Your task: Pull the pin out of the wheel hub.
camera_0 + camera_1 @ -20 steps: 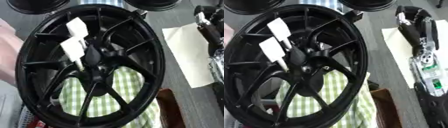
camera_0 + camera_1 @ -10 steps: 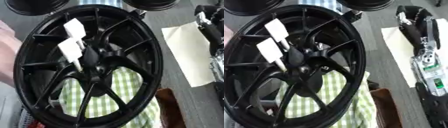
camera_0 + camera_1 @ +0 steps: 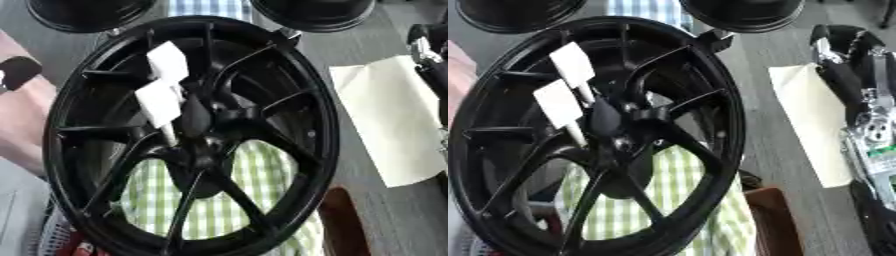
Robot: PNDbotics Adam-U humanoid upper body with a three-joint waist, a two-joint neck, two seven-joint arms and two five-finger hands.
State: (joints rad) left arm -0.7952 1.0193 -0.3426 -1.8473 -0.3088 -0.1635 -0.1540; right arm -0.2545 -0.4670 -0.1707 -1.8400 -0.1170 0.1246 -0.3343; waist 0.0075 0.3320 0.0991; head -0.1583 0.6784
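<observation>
A black spoked wheel hub (image 3: pixel 289 100) stands tilted across the middle of both views. Two pins with flat white tags stick out of its centre: the upper pin (image 3: pixel 168 62) and the lower pin (image 3: pixel 157 102). Their thin white stems run down toward the centre boss (image 3: pixel 197 120). My right arm, black with silver joints, hangs beside the wheel at the right edge, with the right hand (image 3: pixel 837 42) at its upper end, apart from the rim. My left hand just shows at the left edge of the left eye view.
A green checked cloth (image 3: pixel 236 200) lies under the wheel. A white sheet (image 3: pixel 394 130) lies to the right, and a brown object (image 3: pixel 776 220) at the lower right. Two more black wheels (image 3: pixel 87 12) stand at the back. A pink sheet is at the wheel's left rim.
The whole picture has shifted a little, so the camera moved. Both pins stay in the hub and my right arm keeps its place.
</observation>
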